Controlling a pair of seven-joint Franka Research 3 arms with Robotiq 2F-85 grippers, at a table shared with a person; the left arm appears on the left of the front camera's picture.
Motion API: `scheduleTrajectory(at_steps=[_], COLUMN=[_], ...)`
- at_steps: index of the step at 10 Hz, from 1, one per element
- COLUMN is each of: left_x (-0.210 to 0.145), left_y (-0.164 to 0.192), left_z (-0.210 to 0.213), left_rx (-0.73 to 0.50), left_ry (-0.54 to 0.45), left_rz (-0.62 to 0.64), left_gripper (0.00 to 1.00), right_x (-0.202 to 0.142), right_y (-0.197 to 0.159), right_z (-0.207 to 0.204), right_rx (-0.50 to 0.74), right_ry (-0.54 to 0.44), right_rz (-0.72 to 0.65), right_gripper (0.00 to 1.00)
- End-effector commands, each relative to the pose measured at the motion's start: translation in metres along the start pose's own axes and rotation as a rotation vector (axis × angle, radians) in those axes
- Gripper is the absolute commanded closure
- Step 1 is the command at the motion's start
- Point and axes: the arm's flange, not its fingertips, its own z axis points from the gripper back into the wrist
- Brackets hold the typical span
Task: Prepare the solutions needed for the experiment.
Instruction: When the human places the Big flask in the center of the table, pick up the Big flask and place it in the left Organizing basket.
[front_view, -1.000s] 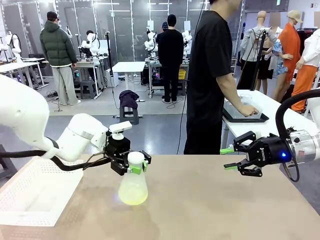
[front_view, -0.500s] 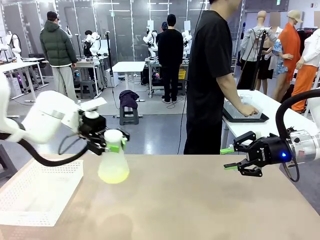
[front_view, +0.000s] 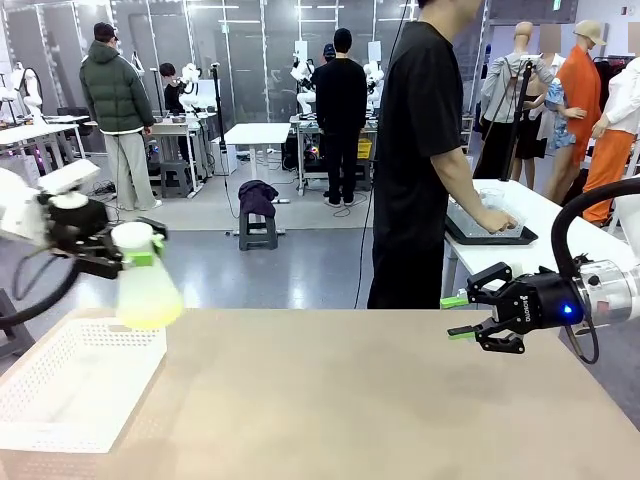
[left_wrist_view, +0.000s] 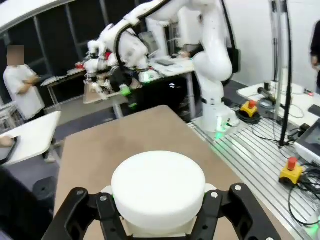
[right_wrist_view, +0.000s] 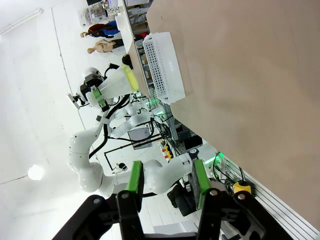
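My left gripper (front_view: 138, 257) is shut on the neck of a frosted conical flask (front_view: 146, 290) with a white cap (left_wrist_view: 158, 186). The flask hangs in the air over the far edge of the white basket (front_view: 70, 385). The solutions (front_view: 150, 316) show as a little pale yellow liquid in the flask's base. In the right wrist view the flask (right_wrist_view: 117, 82) hangs beyond the basket (right_wrist_view: 162, 67). My right gripper (front_view: 458, 316) hovers open above the table's right side with nothing between its green pads (right_wrist_view: 134, 176).
The brown table (front_view: 380, 400) stretches between the arms. A person (front_view: 425, 150) stands at the far side, turned to a tray (front_view: 488, 228) on a white side table at the back right.
My left arm has carried the flask left and upward, from above the table's left-middle to over the basket. The right arm has stayed still.
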Motion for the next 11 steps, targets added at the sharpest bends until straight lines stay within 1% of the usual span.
scheduleTrajectory(at_steps=[1, 3, 4, 6, 7, 9, 11], left_x=[-0.001, -0.023, -0.034, -0.057, -0.069, -0.096, -0.119], left_y=[-0.034, -0.057, -0.067, -0.077, -0.080, -0.081, -0.081], left_z=[0.028, 0.072, 0.090, 0.110, 0.117, 0.120, 0.118], left_rx=[0.154, 0.261, 0.325, 0.366, 0.370, 0.362, 0.341], left_ry=[-0.032, -0.074, -0.070, -0.096, -0.109, -0.092, -0.108], left_rz=[-0.015, 0.005, 0.027, 0.047, 0.065, 0.130, 0.138], left_gripper=[1.00, 1.00, 1.00, 1.00, 1.00, 1.00, 1.00], right_x=[0.000, 0.000, 0.000, 0.000, 0.000, 0.000, 0.000], right_y=[0.002, 0.002, 0.002, 0.002, 0.002, 0.002, 0.002], right_z=[0.002, 0.002, 0.002, 0.002, 0.002, 0.002, 0.002], right_rx=[-0.007, -0.007, -0.007, -0.007, -0.007, -0.007, -0.007], right_ry=[0.010, 0.010, 0.010, 0.010, 0.010, 0.010, 0.010], right_rz=[0.004, 0.004, 0.004, 0.004, 0.004, 0.004, 0.004], right_gripper=[0.49, 0.49, 0.49, 0.49, 0.49, 0.49, 0.49])
